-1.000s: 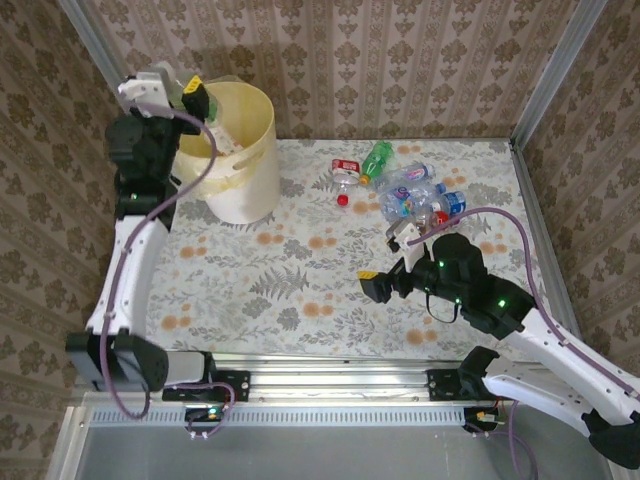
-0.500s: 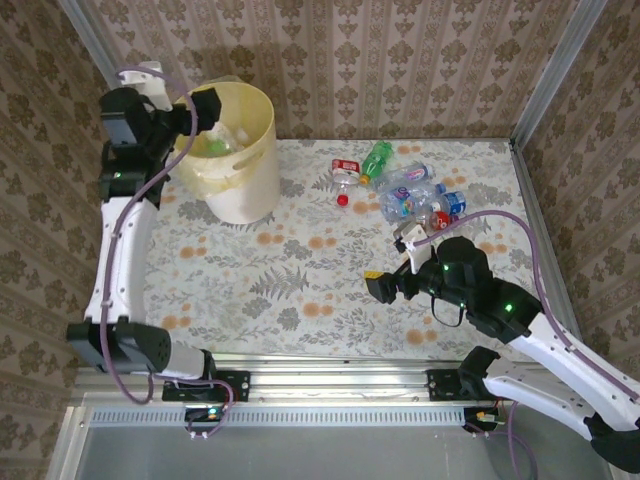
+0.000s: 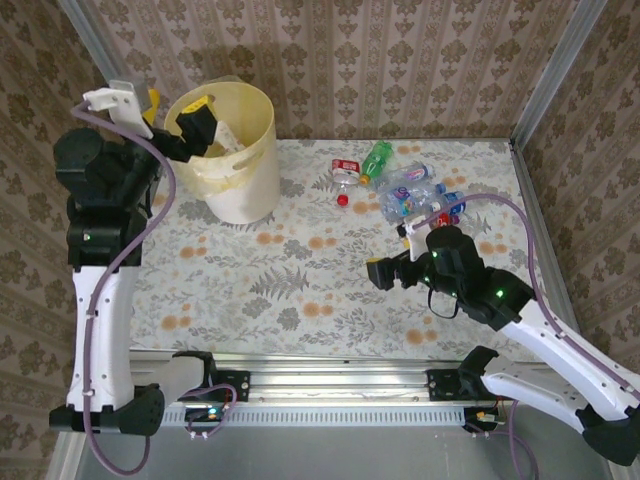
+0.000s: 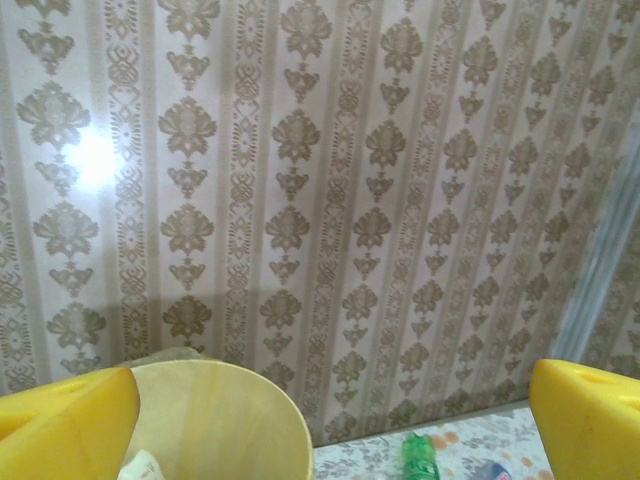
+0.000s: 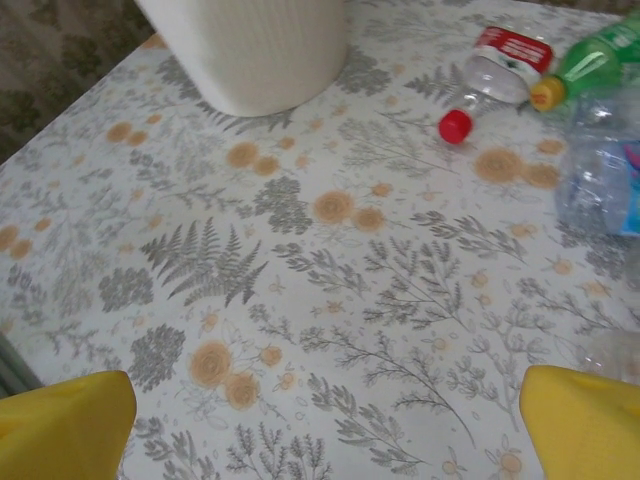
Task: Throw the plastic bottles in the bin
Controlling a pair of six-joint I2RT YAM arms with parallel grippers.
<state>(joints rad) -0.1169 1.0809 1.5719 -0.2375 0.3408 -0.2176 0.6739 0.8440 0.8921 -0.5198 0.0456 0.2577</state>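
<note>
The pale yellow bin [image 3: 235,165] stands at the table's far left, with pale bottles lying inside it. My left gripper [image 3: 178,108] hangs open at the bin's near-left rim; in the left wrist view its yellow fingertips [image 4: 60,420] are wide apart and empty, over the bin's rim [image 4: 235,400]. Several plastic bottles [image 3: 405,190] lie clustered at the far right. My right gripper [image 3: 383,272] hovers open over bare cloth, left of and nearer than that cluster. Its wrist view shows a red-capped bottle [image 5: 490,72], a green bottle [image 5: 590,60] and a clear one [image 5: 600,170].
Patterned walls close in the table at the back and both sides, with a metal post [image 3: 545,70] at the right corner. Flowered tablecloth [image 3: 290,270] lies open between bin and bottles. The bin's base [image 5: 250,50] is ahead and to the left of my right gripper.
The left arm has swung its upper links out to the left and upward, while its gripper stays by the bin's rim. My right gripper has edged slightly toward the bottles.
</note>
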